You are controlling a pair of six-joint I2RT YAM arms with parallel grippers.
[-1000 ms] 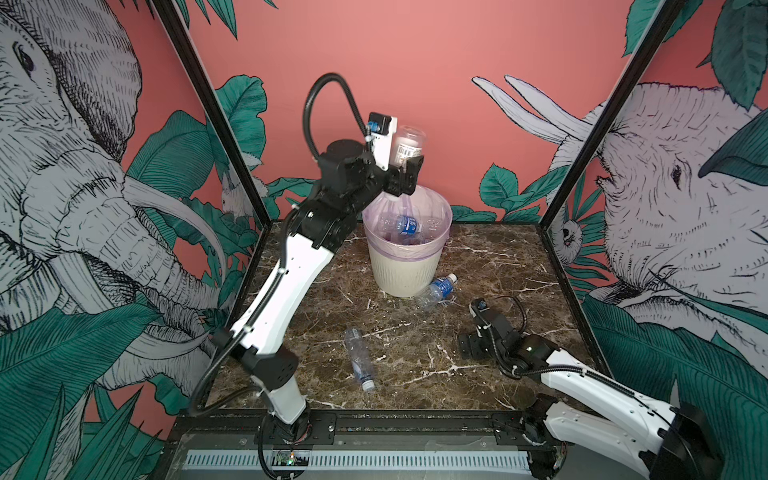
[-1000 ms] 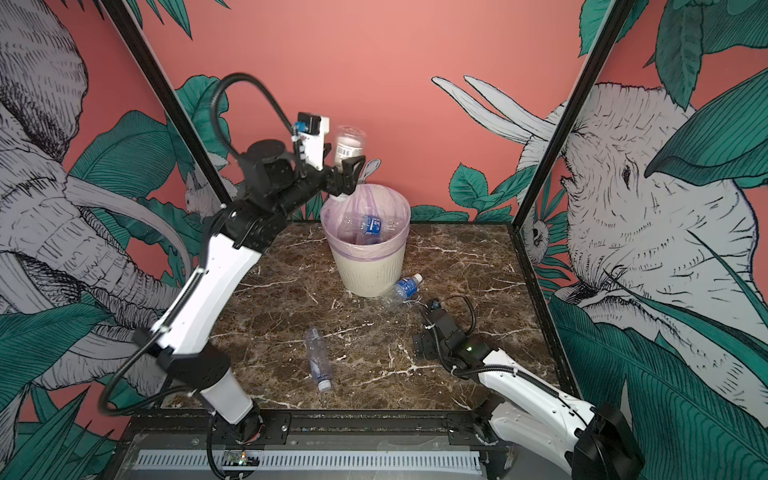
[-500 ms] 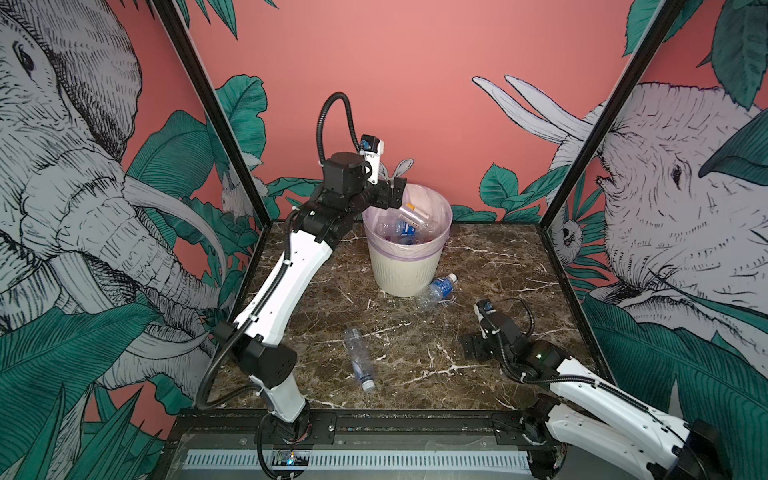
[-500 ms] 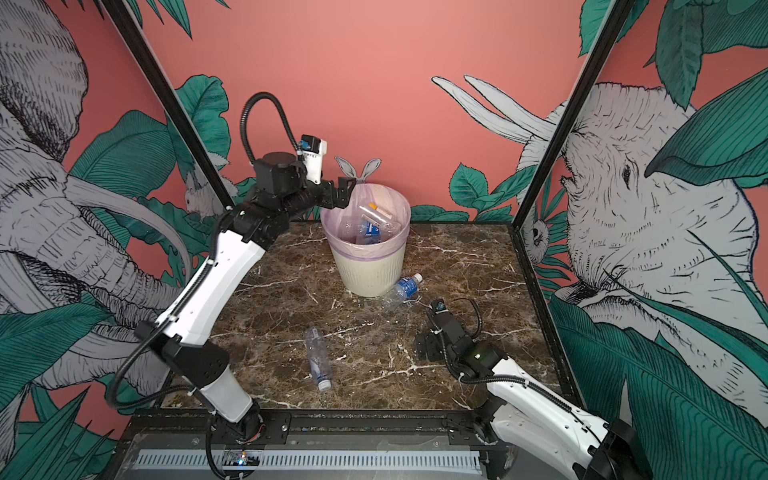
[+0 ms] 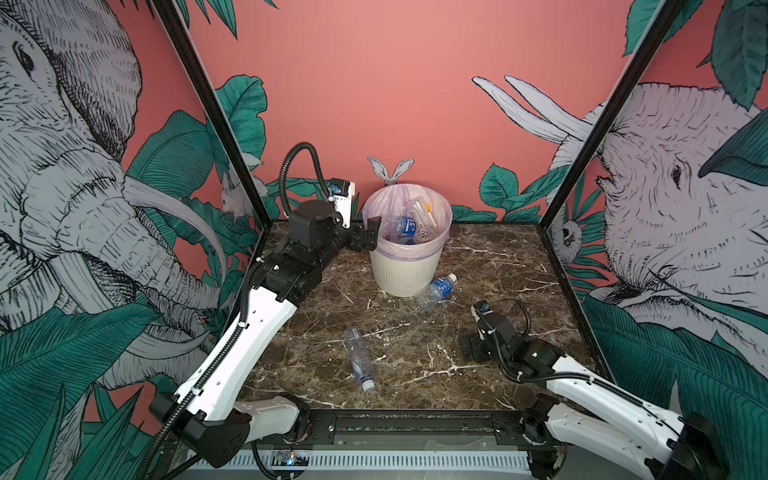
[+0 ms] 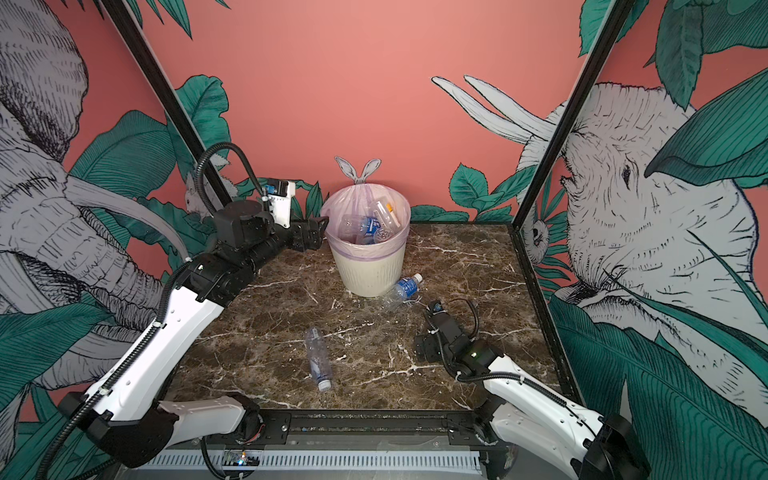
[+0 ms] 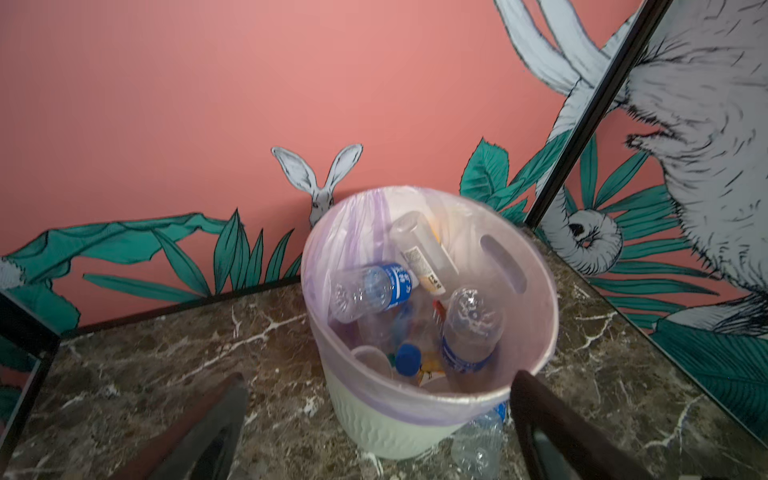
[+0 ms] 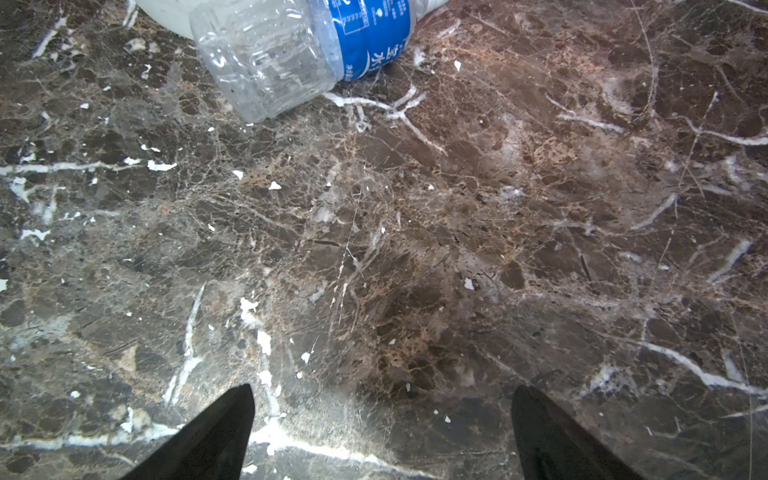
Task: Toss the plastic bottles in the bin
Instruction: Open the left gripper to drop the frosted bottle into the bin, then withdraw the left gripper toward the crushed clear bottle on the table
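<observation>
Left gripper (image 5: 366,235), centre-left in both top views: it has come down from above the bin (image 5: 405,276) to the bin's left rim, jaws spread and empty. The bottle it held high a second ago is out of its grip. Bottles in the bin (image 7: 374,286) lie heaped inside the lilac liner (image 7: 332,249). On the table (image 5: 498,266), two bottles lie unchanged. The unlabelled bottle (image 5: 358,361) is at lower centre, and the blue-labelled bottle (image 5: 436,289) touches the bin's foot. Right gripper (image 5: 471,351), lower right, is nearly where it was: low over the table, jaws spread, empty, short of the blue-labelled bottle.
</observation>
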